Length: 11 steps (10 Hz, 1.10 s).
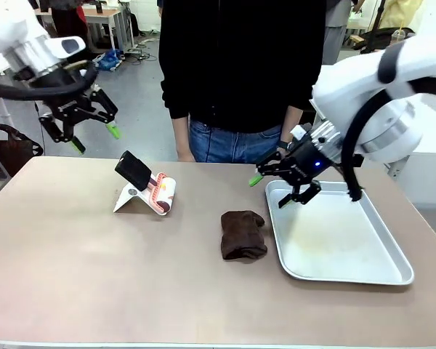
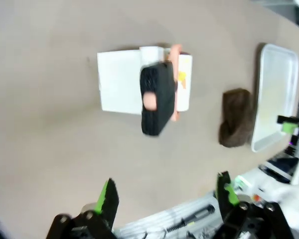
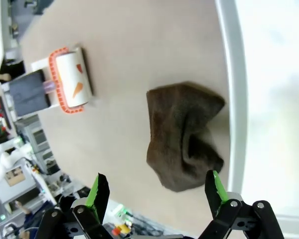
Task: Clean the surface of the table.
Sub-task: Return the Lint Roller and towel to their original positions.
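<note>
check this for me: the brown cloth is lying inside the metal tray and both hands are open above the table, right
Not quite. The brown cloth lies on the table, just left of the metal tray, not inside it; the front view shows this. The rest holds: the left hand and the right hand are both open above the table.

On your table (image 1: 73, 276): roller on its stand (image 1: 147, 190) sat left | cloth (image 1: 242, 234) middle, just beside tray (image 1: 349, 273) | tray right.
</note>
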Motion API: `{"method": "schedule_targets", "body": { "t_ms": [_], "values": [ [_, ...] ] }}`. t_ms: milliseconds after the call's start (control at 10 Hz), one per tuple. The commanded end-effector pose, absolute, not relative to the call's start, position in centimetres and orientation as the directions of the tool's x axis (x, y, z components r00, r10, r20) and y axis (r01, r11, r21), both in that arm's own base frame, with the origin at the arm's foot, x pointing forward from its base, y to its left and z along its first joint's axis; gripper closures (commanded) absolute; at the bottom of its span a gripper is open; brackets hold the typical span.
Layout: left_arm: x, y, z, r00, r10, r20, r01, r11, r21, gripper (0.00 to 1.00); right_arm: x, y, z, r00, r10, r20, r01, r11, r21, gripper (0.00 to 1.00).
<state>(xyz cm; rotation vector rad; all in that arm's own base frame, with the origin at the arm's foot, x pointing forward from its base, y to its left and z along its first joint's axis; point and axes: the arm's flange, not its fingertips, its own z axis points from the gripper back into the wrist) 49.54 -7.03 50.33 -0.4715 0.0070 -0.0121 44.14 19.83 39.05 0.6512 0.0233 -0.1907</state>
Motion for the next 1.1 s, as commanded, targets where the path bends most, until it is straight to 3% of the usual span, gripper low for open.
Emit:
{"method": "schedule_targets", "body": {
  "t_ms": [0, 400, 700, 1000],
  "values": [
    [44.9, -5.1, 49.9, 0.995, -0.064, 0.07, 0.092, 0.832, -0.547, 0.0, 41.6, 16.4, 40.3, 0.983, -0.137, -0.121, 0.182, 0.713, 0.677, 0.0],
    [38.1, 0.0, 48.2, 0.992, 0.001, 0.128, 0.093, 0.679, -0.728, 0.0, 36.7, 7.1, 42.2, 0.976, -0.106, -0.189, 0.217, 0.525, 0.823, 0.0],
    [37.9, 4.1, 46.5, 0.987, 0.086, 0.136, 0.064, 0.568, -0.821, 0.0, 35.0, 1.1, 42.4, 0.977, -0.059, -0.205, 0.211, 0.395, 0.894, 0.0],
    [38.3, 10.3, 44.6, 0.977, 0.166, 0.136, 0.072, 0.344, -0.936, 0.0, 36.0, -4.2, 40.6, 0.972, -0.035, -0.234, 0.237, 0.168, 0.957, 0.0]
  ]
}}
